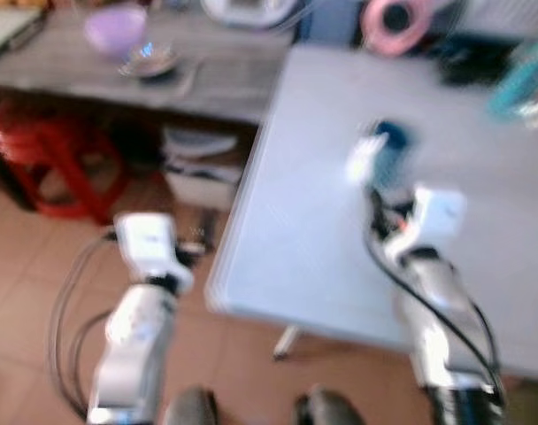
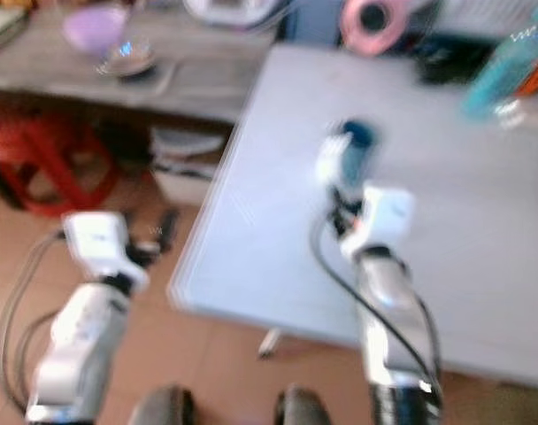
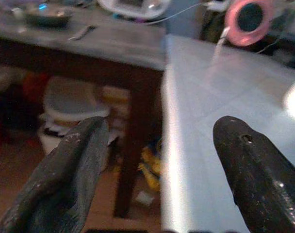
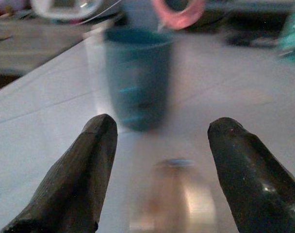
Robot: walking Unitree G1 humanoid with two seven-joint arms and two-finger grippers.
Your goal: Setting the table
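Left eye view — motion-blurred. The right gripper (image 1: 388, 190) is over the white table (image 1: 322, 239) at frame centre, just short of the blue cup (image 1: 391, 146). The left gripper (image 1: 182, 251) hangs off the table's near-left corner, above the tiled floor. A purple bowl (image 1: 116, 29) sits on the grey counter (image 1: 216, 80), upper left.

Left wrist view: the fingers (image 3: 74, 170) are spread and empty, with the table edge between them.

Right wrist view: the fingers (image 4: 84, 170) are parted with something shiny in view between them; the cup (image 4: 138, 77) stands upright ahead, centre frame, apart from both tips.

Risk — with the view this blurred, an off-centre approach could let one fingertip strike the cup wall and tip or shove it.
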